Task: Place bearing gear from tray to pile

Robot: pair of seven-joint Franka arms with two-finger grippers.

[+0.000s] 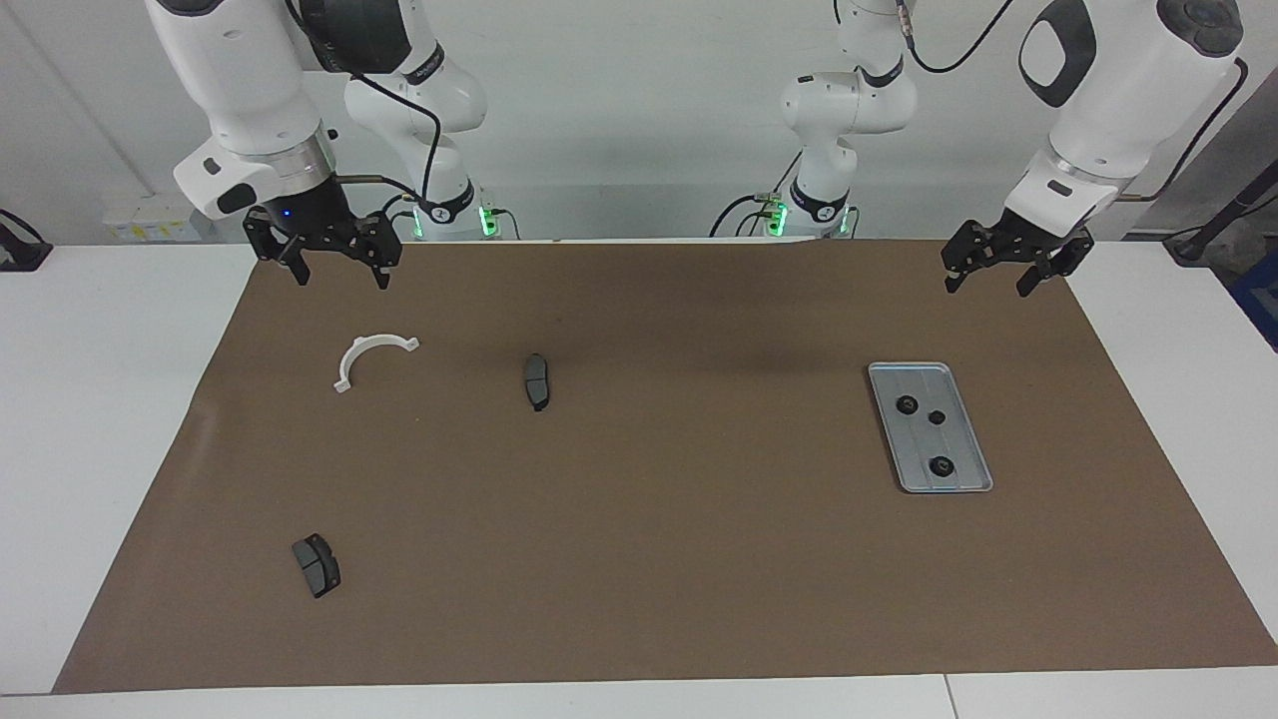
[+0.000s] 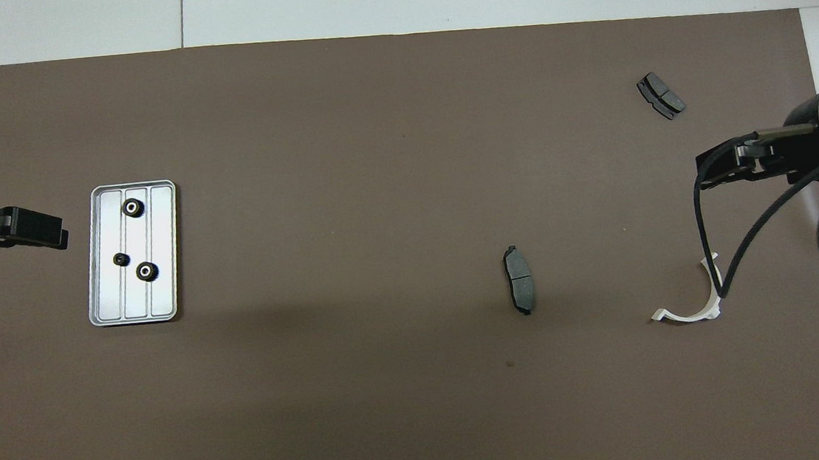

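My left gripper hangs spread and empty high over the brown mat's left part, at my left arm's end of the table. The tray lies on the mat just inward of it, about as far from me, long axis running away from me. On it sit three small dark gears: two close together at the tray's nearer end, one alone at its farther end. So the reach is mostly straight down, and this arm is clearly the closer one. My right gripper, also spread and empty, waits above the white half-ring; two brake pads lie scattered on that side.
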